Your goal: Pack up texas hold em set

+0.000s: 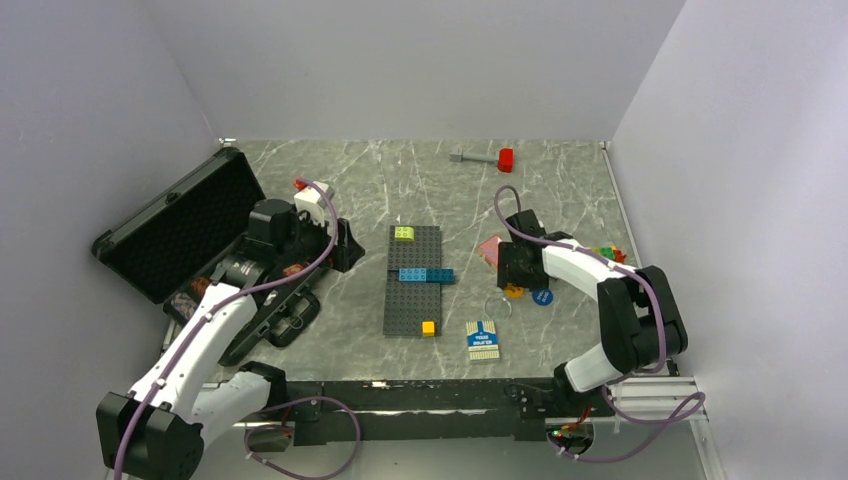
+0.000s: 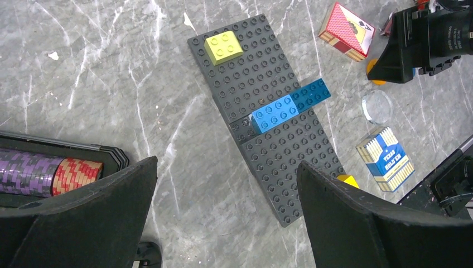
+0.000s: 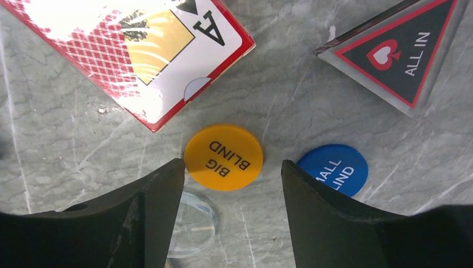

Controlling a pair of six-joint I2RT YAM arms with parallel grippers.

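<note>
We look down on a grey marbled worktop (image 1: 560, 190) with the black foam-lined carrying case (image 1: 170, 225) lying open at its left edge, and purple and red chip stacks (image 2: 33, 173) sit in its slots. The left arm (image 1: 200, 340) hangs just beside the case, its jaws spread wide and empty. The right arm (image 1: 590, 270) reaches down at the right, its jaws apart with nothing gripped. A dark grey studded brick baseplate (image 1: 412, 300) lies between the arms. The red-patterned card pack (image 3: 139, 50) and the blue-and-white card pack (image 1: 483, 339) lie loose, well apart from the case. The black red-edged triangular button (image 3: 401, 50), the round orange button (image 3: 223, 157) between the right jaws, and the round blue button (image 3: 333, 169) rest on the worktop.
</note>
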